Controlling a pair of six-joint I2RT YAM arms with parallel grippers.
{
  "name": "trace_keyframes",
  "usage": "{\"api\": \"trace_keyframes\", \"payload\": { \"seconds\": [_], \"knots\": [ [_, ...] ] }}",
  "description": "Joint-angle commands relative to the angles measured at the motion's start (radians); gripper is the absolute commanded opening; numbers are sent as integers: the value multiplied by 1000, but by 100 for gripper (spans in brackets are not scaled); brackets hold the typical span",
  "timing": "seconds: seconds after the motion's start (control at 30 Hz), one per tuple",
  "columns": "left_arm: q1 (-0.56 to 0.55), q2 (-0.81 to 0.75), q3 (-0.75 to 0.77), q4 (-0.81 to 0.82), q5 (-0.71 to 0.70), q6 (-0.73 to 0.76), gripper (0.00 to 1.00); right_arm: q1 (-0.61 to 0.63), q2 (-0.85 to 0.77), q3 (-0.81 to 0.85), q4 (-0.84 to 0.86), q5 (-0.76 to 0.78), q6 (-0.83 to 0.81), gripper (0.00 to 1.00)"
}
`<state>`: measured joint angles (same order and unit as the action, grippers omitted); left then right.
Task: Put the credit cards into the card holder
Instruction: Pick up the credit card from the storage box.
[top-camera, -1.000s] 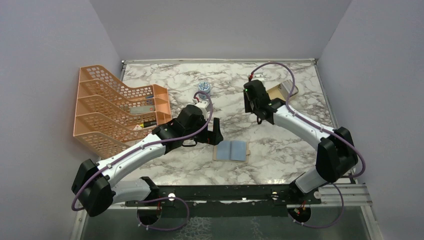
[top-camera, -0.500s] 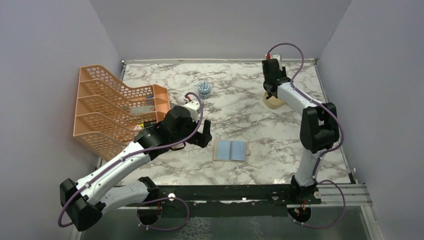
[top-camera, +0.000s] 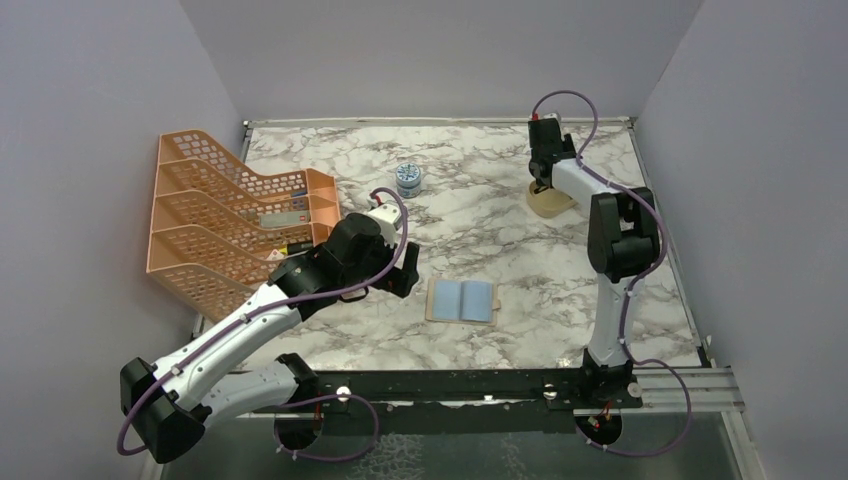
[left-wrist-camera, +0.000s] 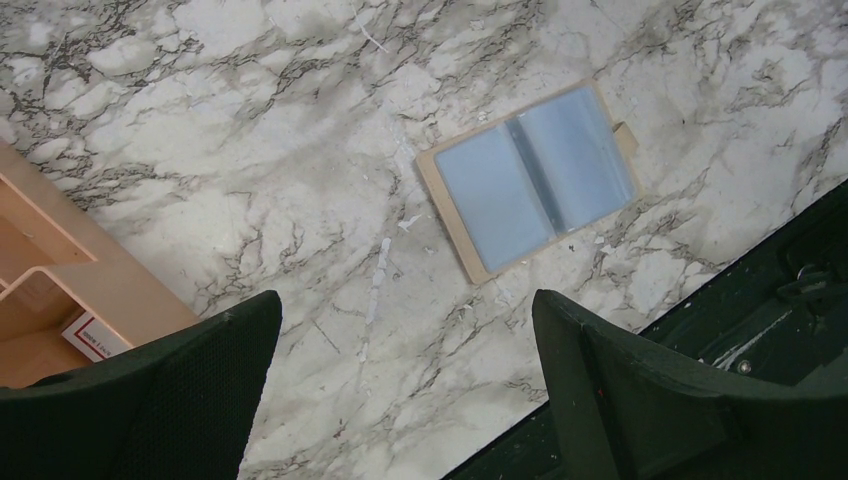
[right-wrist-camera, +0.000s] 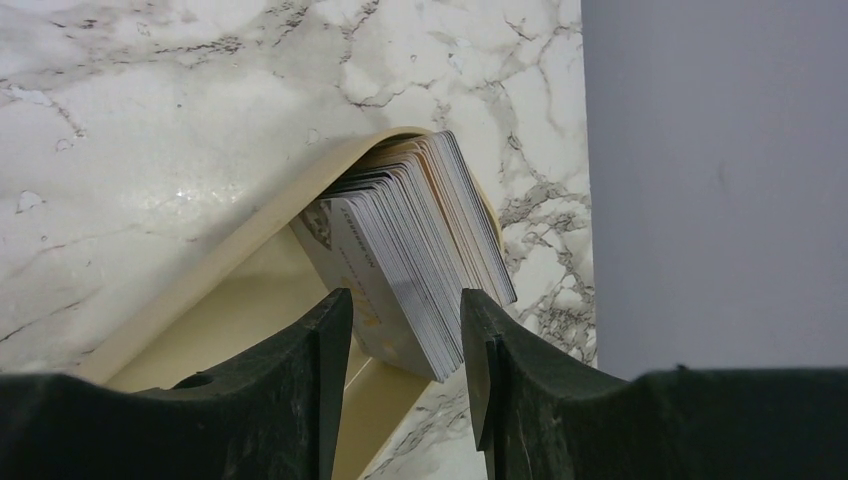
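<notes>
The L gripper (left-wrist-camera: 405, 310) is hanging nearest the bases, over the marble table (top-camera: 520, 260). Its jaws are spread as wide as they go and are gripping nothing. It is sitting just left of the card holder (left-wrist-camera: 528, 178), apart from it.

The holder is lying flat and open on the near-middle of the table. Its pale blue pockets are facing up and a tan edge is showing all round (a small tab is sticking out on one short side).

Further left, an orange mesh rack (top-camera: 215, 215) is standing along the table's left edge. A few small items are lying in its trays, too small to make out.

Past mid-table, a small round blue-and-white tin (top-camera: 407, 178) is sitting alone, well apart from the holder.

At the far right, the R arm is lying stretched out, w/ the R gripper (right-wrist-camera: 407, 300) pointing down into a beige dish (right-wrist-camera: 240, 300) near the right wall. The cards (right-wrist-camera: 400, 250) are standing on edge in that dish as one tight stack, leaning on its rim, well apart from the holder.

The R fingers (right-wrist-camera: 325, 370) are flanking the stack's lower corner, jaws approx. half apart. Whether they are actually pinching the cards or only bracketing them, I cannot tell from the wrist view.
</notes>
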<state>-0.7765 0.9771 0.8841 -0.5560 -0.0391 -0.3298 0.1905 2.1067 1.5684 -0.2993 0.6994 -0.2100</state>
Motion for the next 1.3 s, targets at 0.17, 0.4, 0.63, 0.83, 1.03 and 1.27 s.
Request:
{"api": "trace_keyframes", "payload": {
  "seconds": [0.17, 0.4, 0.63, 0.83, 1.03, 1.27],
  "knots": [
    [22, -14, -7, 0, 5, 17, 99, -23, 58, 42, 68, 47, -82, 45],
    [26, -15, -8, -1, 25, 21, 99, -36, 50, 38, 80, 60, -95, 43],
    [28, -22, -8, 0, 33, 21, 99, -40, 35, 31, 89, 41, -109, 37],
    [28, -24, -11, 0, 32, 23, 99, -40, 39, 33, 89, 30, -112, 36],
    [30, -25, -11, 0, 31, 21, 99, -41, 31, 35, 89, 26, -113, 31],
    [43, -17, -11, -1, 44, 26, 99, -40, 7, 25, 76, -12, -115, 14]
  ]
}}
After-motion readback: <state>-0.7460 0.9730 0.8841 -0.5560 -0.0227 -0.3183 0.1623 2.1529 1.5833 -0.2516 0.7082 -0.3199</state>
